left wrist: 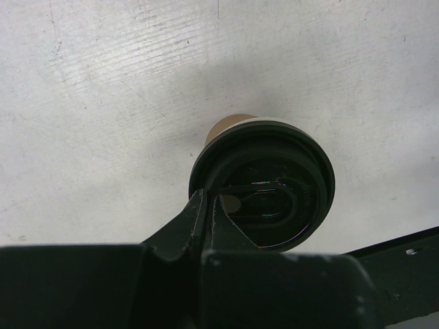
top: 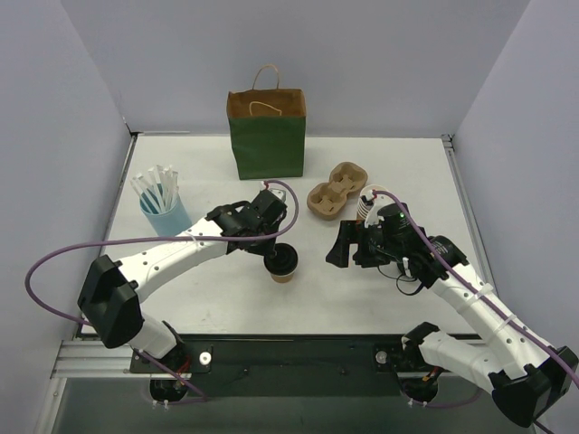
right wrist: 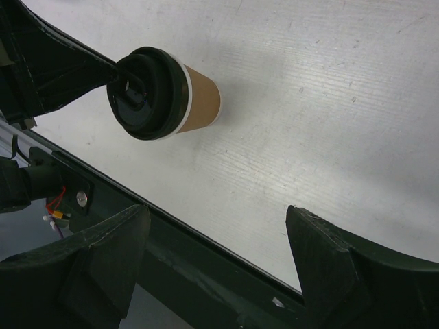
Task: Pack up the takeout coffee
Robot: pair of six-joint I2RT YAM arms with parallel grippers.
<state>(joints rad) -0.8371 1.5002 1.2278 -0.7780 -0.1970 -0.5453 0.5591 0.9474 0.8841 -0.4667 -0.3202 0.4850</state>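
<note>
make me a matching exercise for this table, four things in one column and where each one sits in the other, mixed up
Things:
1 takeout coffee
2 green bag
3 blue cup
4 brown carrier

Places:
a far side, middle
b left side, holding white sticks
c under the shut fingers of the left gripper
d just right of the bag

Pairs: 1-c, 2-a, 3-b, 4-d
</note>
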